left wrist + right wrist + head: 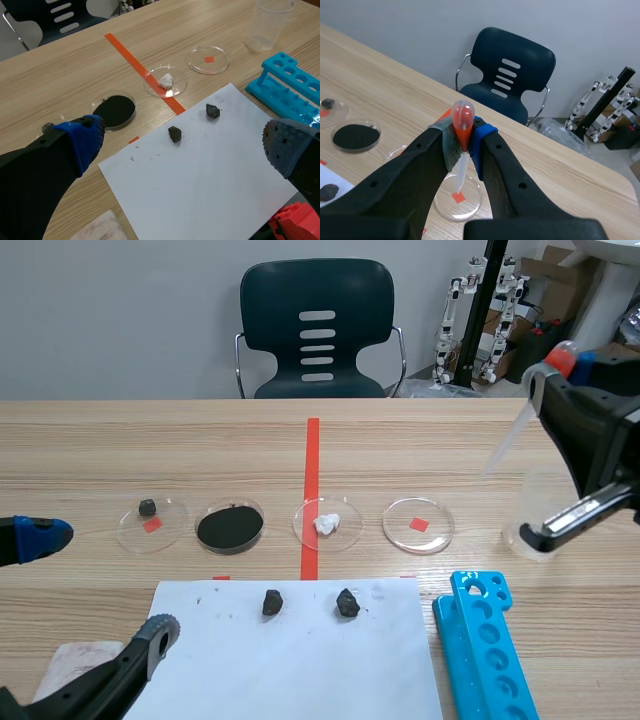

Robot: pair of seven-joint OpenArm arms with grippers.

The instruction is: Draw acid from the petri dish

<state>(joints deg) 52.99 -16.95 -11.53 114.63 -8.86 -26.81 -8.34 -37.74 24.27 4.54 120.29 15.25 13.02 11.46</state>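
My right gripper point(463, 137) is shut on a plastic pipette point(462, 122) just below its orange-red bulb, and the clear tip points down. Under that tip lies a clear petri dish point(471, 206) over a red tape square. In the scene view the right gripper point(553, 378) is raised at the far right. There the pipette point(512, 432) slants down to the left, above and to the right of the clear dish point(418, 525). My left gripper point(185, 145) stands open low over the white paper point(200, 170), with nothing between its fingers.
Three more dishes stand in the row: one with white lumps point(327, 523), one with black powder point(230, 527), one with a small dark stone point(151, 521). Two dark stones point(273, 602) lie on the paper. A clear cup point(540, 512) and a blue tube rack point(484, 645) are at the right.
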